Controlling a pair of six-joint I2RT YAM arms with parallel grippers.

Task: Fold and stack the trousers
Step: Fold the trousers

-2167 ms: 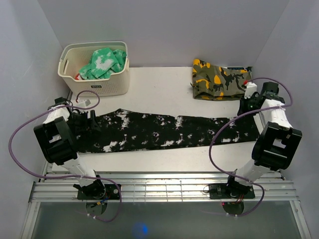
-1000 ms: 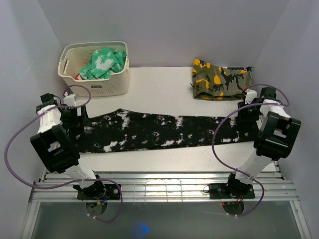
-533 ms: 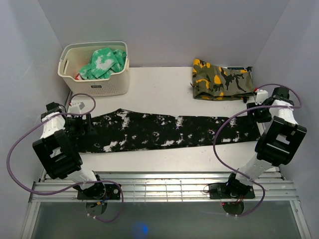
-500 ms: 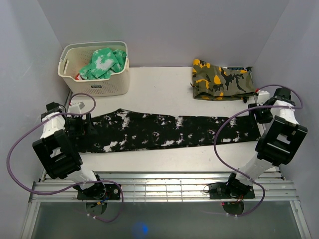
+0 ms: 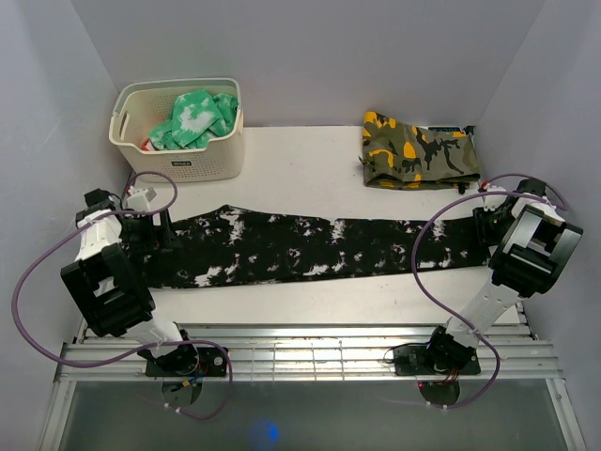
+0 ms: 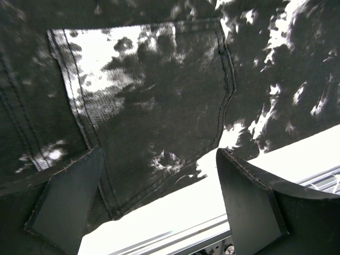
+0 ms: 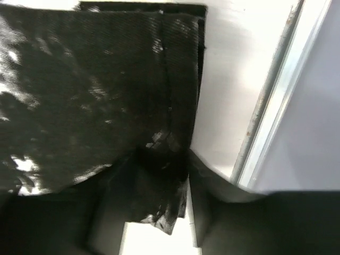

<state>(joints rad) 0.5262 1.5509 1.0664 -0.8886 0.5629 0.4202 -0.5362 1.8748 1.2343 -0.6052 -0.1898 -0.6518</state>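
The trousers (image 5: 310, 246), black with white splatter, lie flat and stretched across the table from left to right. My left gripper (image 5: 150, 230) hovers over their left, waist end. In the left wrist view it is open (image 6: 159, 207), its fingers wide apart above a back pocket (image 6: 149, 95) near the front edge of the cloth. My right gripper (image 5: 486, 225) is at the right, hem end. In the right wrist view (image 7: 159, 207) its fingers are closing on a bunched corner of the trousers' hem (image 7: 170, 159).
A white basket (image 5: 178, 167) with a green-and-white garment (image 5: 195, 117) stands at the back left. A folded camouflage garment (image 5: 418, 150) lies at the back right. A metal rail (image 7: 265, 106) and the side wall run close beside my right gripper.
My right gripper has moved outward to the right end of the trousers and is closing on the hem. My left gripper has shifted slightly at the waist end. The trousers have not moved.
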